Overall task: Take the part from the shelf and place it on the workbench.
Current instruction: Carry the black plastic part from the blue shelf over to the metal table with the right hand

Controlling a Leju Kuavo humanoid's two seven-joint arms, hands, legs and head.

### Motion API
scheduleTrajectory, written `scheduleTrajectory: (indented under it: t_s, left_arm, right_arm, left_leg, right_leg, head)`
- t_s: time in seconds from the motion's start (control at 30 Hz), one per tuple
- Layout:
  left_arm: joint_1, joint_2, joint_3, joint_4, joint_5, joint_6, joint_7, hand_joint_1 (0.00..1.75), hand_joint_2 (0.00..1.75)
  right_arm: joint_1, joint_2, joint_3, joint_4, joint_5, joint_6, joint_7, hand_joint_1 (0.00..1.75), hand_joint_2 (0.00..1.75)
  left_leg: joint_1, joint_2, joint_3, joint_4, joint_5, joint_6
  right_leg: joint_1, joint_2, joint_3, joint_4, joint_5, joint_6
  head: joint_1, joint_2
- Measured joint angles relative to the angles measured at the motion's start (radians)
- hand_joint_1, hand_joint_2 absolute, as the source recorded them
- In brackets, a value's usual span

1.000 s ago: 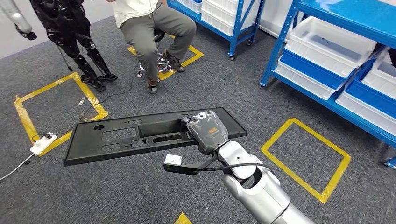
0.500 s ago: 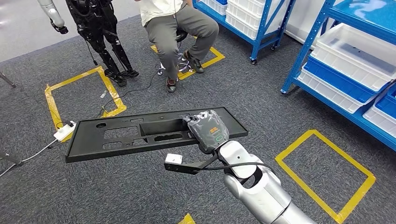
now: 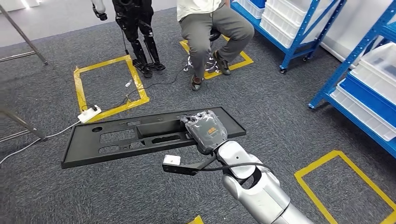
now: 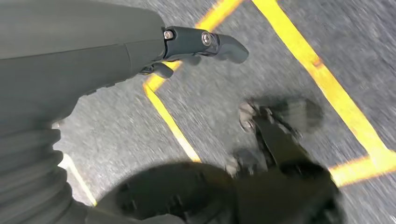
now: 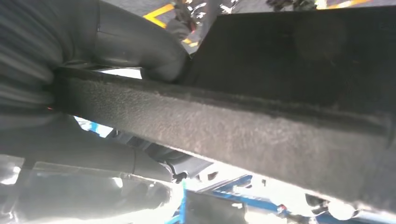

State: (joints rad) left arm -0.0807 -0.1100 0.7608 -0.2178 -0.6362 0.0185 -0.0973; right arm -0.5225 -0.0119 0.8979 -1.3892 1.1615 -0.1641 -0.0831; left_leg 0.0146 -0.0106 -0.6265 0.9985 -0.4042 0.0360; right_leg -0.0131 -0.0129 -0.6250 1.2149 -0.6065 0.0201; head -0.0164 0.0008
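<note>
The whole floor scene has slid sideways since a second ago, so the robot is turning while the right hand (image 3: 207,132) keeps its fingers clamped on the long black part (image 3: 135,137), carried level above the carpet. The left hand (image 4: 93,56) hangs down holding nothing, fingers loosely apart. With the blue shelf (image 3: 345,79) passing off to the right, I judge this the carry toward the counter.

Grey carpeted floor (image 3: 299,116) carried yellow tape squares (image 3: 109,86), with a white power strip (image 3: 89,113) lying at one square's corner (its cable trailed off across the carpet). A person's shoes (image 3: 196,84) and a second robot's dark feet (image 3: 149,67) rested on it. Blue shelving (image 3: 299,42) stood on casters, holding white bins (image 3: 373,88).
</note>
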Motion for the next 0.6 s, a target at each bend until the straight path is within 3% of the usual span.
scheduleTrajectory:
  t_s: [0.03, 0.07, 0.1, 0.17, 0.23, 0.27, 0.33, 0.4, 0.43, 0.47, 0.53, 0.57, 0.6]
  left_arm:
    - [0.001, 0.000, 0.000, 0.000, -0.002, -0.002, 0.005, 0.00, 1.75]
    - [0.002, 0.000, 0.000, 0.000, -0.003, -0.003, 0.009, 0.00, 1.75]
    - [0.003, 0.000, 0.000, 0.000, -0.005, -0.005, 0.014, 0.00, 1.75]
    - [0.004, 0.000, 0.000, 0.000, -0.008, -0.007, 0.020, 0.00, 1.75]
    - [0.004, 0.000, 0.000, 0.000, -0.010, -0.009, 0.025, 0.00, 1.75]
    - [0.005, 0.000, 0.000, 0.000, -0.010, -0.010, 0.026, 0.00, 1.75]
    - [0.010, 0.001, 0.000, 0.000, -0.012, -0.012, 0.029, 0.00, 1.75]
    - [0.013, 0.003, 0.000, 0.000, -0.017, -0.014, 0.029, 0.00, 1.75]
    - [0.013, 0.004, 0.000, 0.000, -0.020, -0.015, 0.030, 0.00, 1.75]
    - [0.012, 0.005, 0.000, 0.000, -0.024, -0.016, 0.030, 0.00, 1.75]
    - [0.011, 0.007, 0.000, 0.000, -0.029, -0.016, 0.031, 0.00, 1.75]
    - [0.011, 0.008, 0.000, 0.000, -0.031, -0.016, 0.032, 0.00, 1.75]
    - [0.011, 0.008, 0.000, 0.000, -0.033, -0.016, 0.033, 0.00, 1.75]
  right_arm:
    - [0.004, -0.003, 0.000, 0.000, 0.000, 0.002, 0.000, 1.73, 1.75]
    - [0.007, -0.005, 0.000, 0.000, 0.001, 0.003, 0.000, 1.73, 1.75]
    - [0.009, -0.006, 0.000, 0.000, 0.001, 0.004, 0.000, 1.73, 1.75]
    - [0.007, -0.007, 0.000, 0.000, 0.001, 0.005, 0.000, 1.73, 1.75]
    - [0.004, -0.005, 0.000, 0.000, 0.001, 0.006, 0.000, 1.73, 1.75]
    - [0.002, -0.004, 0.000, 0.001, 0.001, 0.007, 0.000, 1.73, 1.75]
    - [0.000, -0.001, 0.000, 0.001, 0.001, 0.008, 0.000, 1.73, 1.75]
    - [-0.003, 0.002, -0.001, 0.001, 0.001, 0.008, 0.000, 1.73, 1.75]
    - [-0.004, 0.003, -0.001, 0.001, 0.001, 0.008, 0.000, 1.73, 1.75]
    - [-0.004, 0.002, -0.001, 0.001, 0.001, 0.008, 0.000, 1.73, 1.75]
    - [-0.003, 0.000, -0.001, 0.001, 0.001, 0.008, 0.000, 1.73, 1.75]
    - [-0.002, -0.001, -0.001, 0.001, 0.001, 0.008, 0.000, 1.73, 1.75]
    - [-0.001, -0.002, -0.001, 0.001, 0.001, 0.008, 0.000, 1.73, 1.75]
  left_leg:
    - [-0.002, -0.014, 0.000, 0.000, 0.000, 0.001]
    - [-0.003, -0.028, 0.000, 0.000, -0.001, 0.001]
    - [-0.004, -0.042, 0.001, 0.001, -0.001, 0.001]
    - [-0.006, -0.067, 0.002, 0.002, -0.001, 0.000]
    - [-0.009, -0.088, 0.001, 0.004, -0.001, -0.006]
    - [-0.010, -0.095, -0.001, 0.004, -0.001, -0.010]
    - [-0.008, -0.104, -0.005, 0.004, 0.000, -0.020]
    - [-0.006, -0.071, -0.020, 0.033, -0.019, -0.031]
    - [-0.006, -0.045, -0.040, 0.075, -0.043, -0.036]
    - [-0.005, -0.019, -0.069, 0.135, -0.074, -0.041]
    - [-0.001, 0.000, -0.134, 0.263, -0.126, -0.049]
    - [-0.001, 0.003, -0.151, 0.294, -0.131, -0.051]
    - [0.000, 0.006, -0.147, 0.285, -0.117, -0.052]
  right_leg:
    - [0.000, 0.006, -0.036, 0.060, -0.017, 0.000]
    - [0.001, 0.008, -0.055, 0.082, -0.015, 0.005]
    - [0.001, 0.011, -0.054, 0.063, 0.003, 0.012]
    - [0.001, 0.030, -0.003, -0.070, 0.070, 0.024]
    - [0.001, 0.054, 0.045, -0.180, 0.119, 0.017]
    - [0.003, 0.059, 0.055, -0.200, 0.128, 0.007]
    - [0.004, 0.048, 0.060, -0.203, 0.134, -0.012]
    - [0.001, 0.034, 0.064, -0.208, 0.139, -0.028]
    - [-0.001, 0.026, 0.067, -0.210, 0.139, -0.036]
    - [0.001, 0.017, 0.068, -0.211, 0.138, -0.041]
    - [0.005, -0.003, 0.069, -0.211, 0.135, -0.047]
    - [0.006, -0.013, 0.070, -0.210, 0.134, -0.048]
    - [0.007, -0.023, 0.070, -0.210, 0.133, -0.049]
  head:
    - [0.000, 0.000]
    - [0.001, 0.000]
    - [0.002, 0.000]
    - [0.002, 0.000]
    - [0.002, 0.000]
    - [0.002, 0.000]
    - [0.001, 0.000]
    - [0.000, 0.000]
    - [-0.002, 0.000]
    - [-0.003, 0.000]
    - [-0.005, 0.000]
    - [-0.004, 0.000]
    - [-0.005, 0.000]
